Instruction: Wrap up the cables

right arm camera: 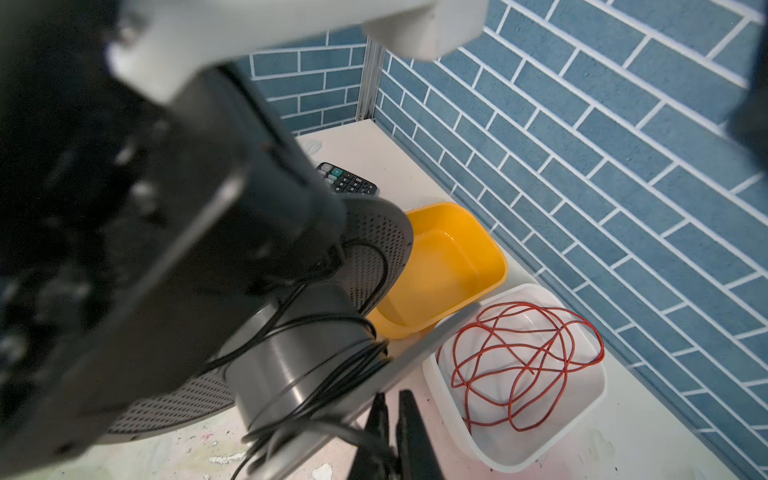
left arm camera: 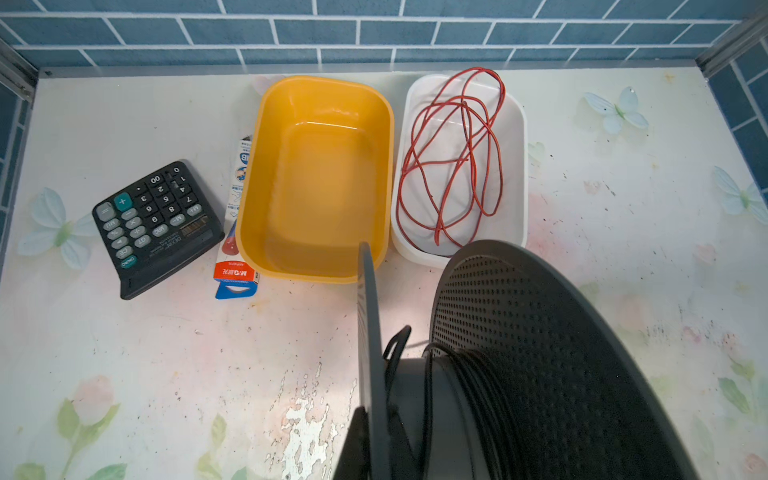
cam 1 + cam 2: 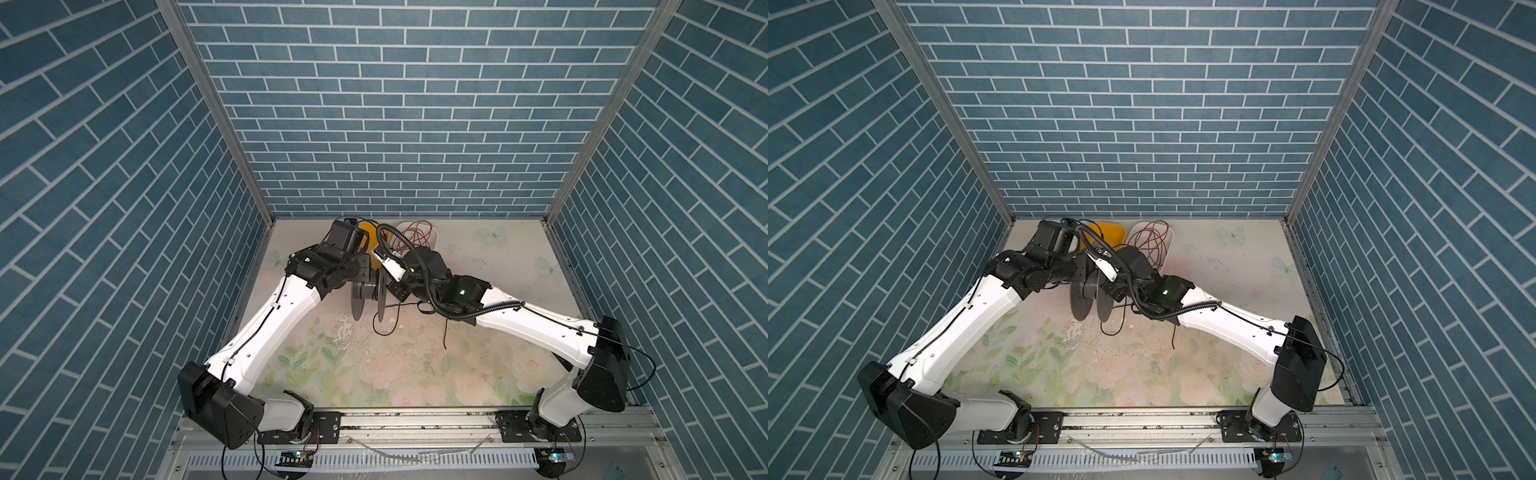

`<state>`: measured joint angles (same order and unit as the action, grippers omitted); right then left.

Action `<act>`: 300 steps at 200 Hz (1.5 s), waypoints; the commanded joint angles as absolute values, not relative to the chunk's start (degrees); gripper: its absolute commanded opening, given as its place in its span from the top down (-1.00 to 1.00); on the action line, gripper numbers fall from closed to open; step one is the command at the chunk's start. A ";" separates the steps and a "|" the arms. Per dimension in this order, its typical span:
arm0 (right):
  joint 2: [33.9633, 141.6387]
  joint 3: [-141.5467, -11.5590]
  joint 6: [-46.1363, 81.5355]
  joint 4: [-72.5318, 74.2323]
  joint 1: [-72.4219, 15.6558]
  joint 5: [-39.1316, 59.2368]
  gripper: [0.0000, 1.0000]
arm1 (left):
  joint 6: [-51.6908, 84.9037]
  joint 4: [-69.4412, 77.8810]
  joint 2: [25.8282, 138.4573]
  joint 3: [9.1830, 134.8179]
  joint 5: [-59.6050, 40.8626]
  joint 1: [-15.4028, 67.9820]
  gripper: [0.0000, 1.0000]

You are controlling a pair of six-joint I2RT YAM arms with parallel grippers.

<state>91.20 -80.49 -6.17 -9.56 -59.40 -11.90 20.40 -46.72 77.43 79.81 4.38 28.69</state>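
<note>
The left gripper (image 2: 372,415) is clamping one thin flange of the grey perforated plastic spool (image 2: 561,353), holding it upright near the middle of the floral tabletop (image 3: 395,374). The long thin black cord (image 2: 478,386) is lying partly wound on the hub. Its loose length is running to the right gripper (image 1: 392,401), whose jaws are pinching it.

We see bright, even light and soft shadows; the right wrist view blurs heavily toward nine o'clock, perhaps defocus.
</note>
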 commanded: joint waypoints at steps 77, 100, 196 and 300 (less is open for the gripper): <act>91.91 -77.66 4.47 -4.35 -47.47 1.27 0.72 | 17.14 -50.92 73.39 84.54 -6.69 28.74 1.00; 92.11 -74.77 6.40 -2.16 -45.29 4.59 0.72 | 16.85 -52.60 72.99 87.54 -9.45 28.65 1.00; 81.54 -57.49 7.47 5.98 -41.95 13.08 -0.12 | 16.13 -56.48 73.52 103.63 -17.00 28.65 1.00; 67.60 -40.96 11.44 18.13 -42.17 19.01 -0.72 | 17.69 -54.60 74.27 114.68 -21.31 28.65 1.00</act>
